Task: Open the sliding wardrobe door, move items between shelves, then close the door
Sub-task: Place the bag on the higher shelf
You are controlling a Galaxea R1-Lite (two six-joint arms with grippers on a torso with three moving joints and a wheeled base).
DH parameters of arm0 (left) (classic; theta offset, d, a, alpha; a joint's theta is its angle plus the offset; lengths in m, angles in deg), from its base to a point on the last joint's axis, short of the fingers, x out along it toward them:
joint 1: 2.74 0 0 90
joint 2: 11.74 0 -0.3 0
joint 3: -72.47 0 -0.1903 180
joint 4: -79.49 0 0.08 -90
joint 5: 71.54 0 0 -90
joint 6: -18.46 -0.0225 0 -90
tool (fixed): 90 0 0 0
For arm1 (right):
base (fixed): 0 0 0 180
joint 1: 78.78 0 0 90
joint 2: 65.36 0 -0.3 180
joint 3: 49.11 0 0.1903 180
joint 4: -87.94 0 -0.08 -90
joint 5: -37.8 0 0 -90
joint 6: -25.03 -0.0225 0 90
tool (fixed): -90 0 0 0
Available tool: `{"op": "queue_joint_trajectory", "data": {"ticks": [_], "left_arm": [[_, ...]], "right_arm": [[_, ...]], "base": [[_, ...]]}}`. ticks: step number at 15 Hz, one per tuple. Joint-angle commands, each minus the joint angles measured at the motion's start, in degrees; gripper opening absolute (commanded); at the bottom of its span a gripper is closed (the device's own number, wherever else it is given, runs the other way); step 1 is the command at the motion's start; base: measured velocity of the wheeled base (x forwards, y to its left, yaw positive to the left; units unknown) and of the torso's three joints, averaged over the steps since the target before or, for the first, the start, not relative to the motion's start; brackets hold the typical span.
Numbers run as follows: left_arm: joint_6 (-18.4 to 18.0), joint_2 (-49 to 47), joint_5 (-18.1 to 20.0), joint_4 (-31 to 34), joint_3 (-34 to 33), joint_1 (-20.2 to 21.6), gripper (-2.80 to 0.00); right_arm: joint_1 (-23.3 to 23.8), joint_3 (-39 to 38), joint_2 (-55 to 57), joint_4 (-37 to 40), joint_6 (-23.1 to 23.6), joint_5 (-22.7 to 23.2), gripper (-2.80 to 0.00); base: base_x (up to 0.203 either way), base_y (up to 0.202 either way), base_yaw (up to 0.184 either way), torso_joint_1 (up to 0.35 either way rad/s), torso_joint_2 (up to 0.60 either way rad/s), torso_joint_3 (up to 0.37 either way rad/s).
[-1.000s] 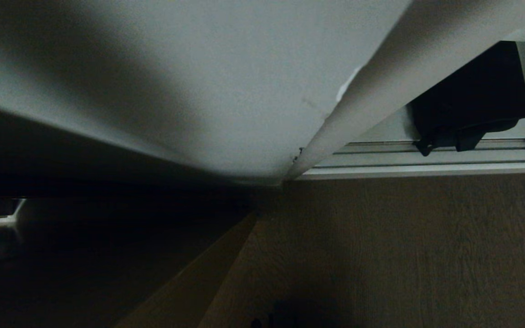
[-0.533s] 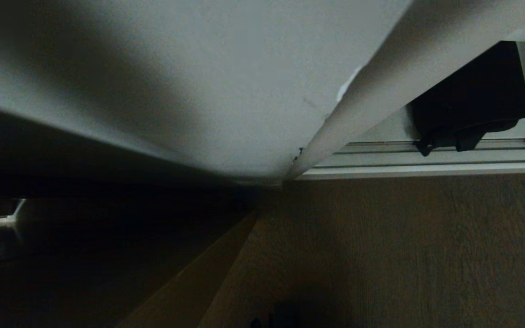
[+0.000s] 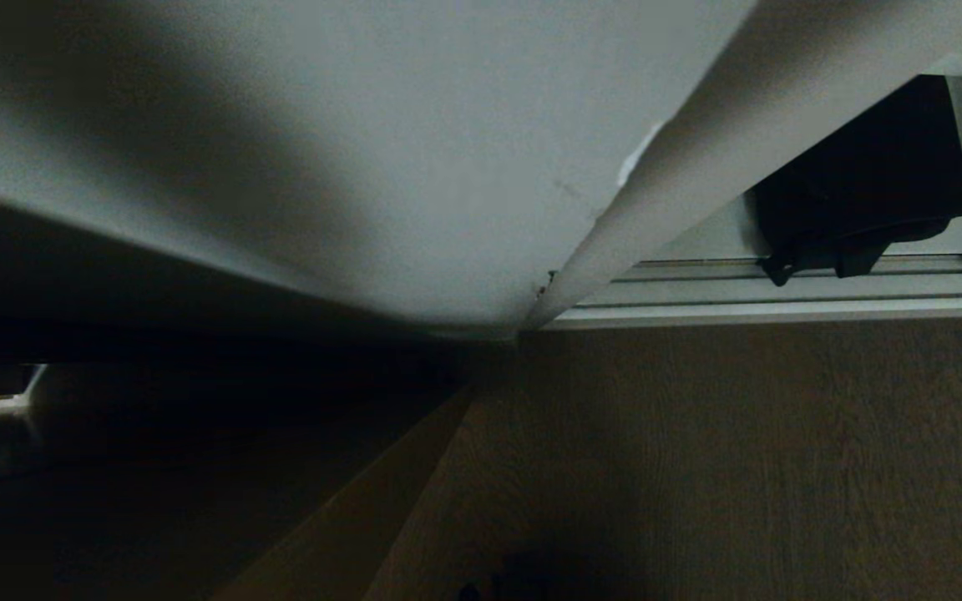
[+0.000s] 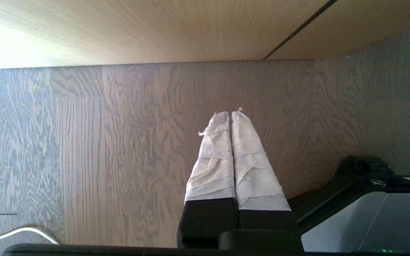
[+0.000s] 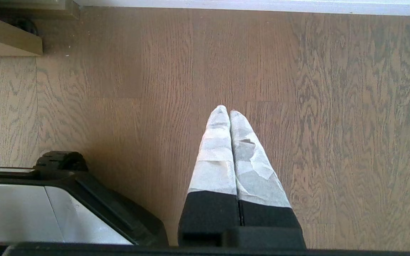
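Because both arms are parked pointing at the floor point(image 4: 84, 142), the left gripper point(image 4: 231, 113) and right gripper point(image 5: 225, 109) are seen pressed closed and empty. The black bundle point(image 3: 861, 192) is located low in the wardrobe, toward the robot's right; the right arm is judged nearer.

Left gripper point(image 4: 230, 113): parked, pointing down, tape-wrapped fingers point(image 4: 214, 156) pressed together, nothing held. Right gripper point(image 5: 225, 110): same pose, wrapped fingers point(image 5: 215, 156) closed tip to tip, empty. Neither arm appears in head view.
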Motion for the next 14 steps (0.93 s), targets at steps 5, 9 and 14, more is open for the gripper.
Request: {"op": "queue_joint_trajectory", "data": {"ticks": [5, 9, 14], "left_arm": [[-0.1, 0.0, 0.0, 0.0, 0.0, 0.1, -2.80], [-0.6, 0.0, -0.1, -0.1, -0.1, 0.0, -2.80], [-0.4, 0.0, -0.1, -0.4, -0.2, 0.0, -2.80]], "right_arm": [[0.0, -0.1, -0.2, 0.0, 0.0, 0.0, -2.80], [0.0, -0.1, -0.2, 0.0, 0.0, 0.0, -2.80], [0.0, -0.1, -0.2, 0.0, 0.0, 0.0, -2.80]], "base": [[0.000, 0.000, 0.000, 0.000, 0.00, 0.000], [0.000, 0.000, 0.000, 0.000, 0.00, 0.000], [0.000, 0.000, 0.000, 0.000, 0.00, 0.000]]}}
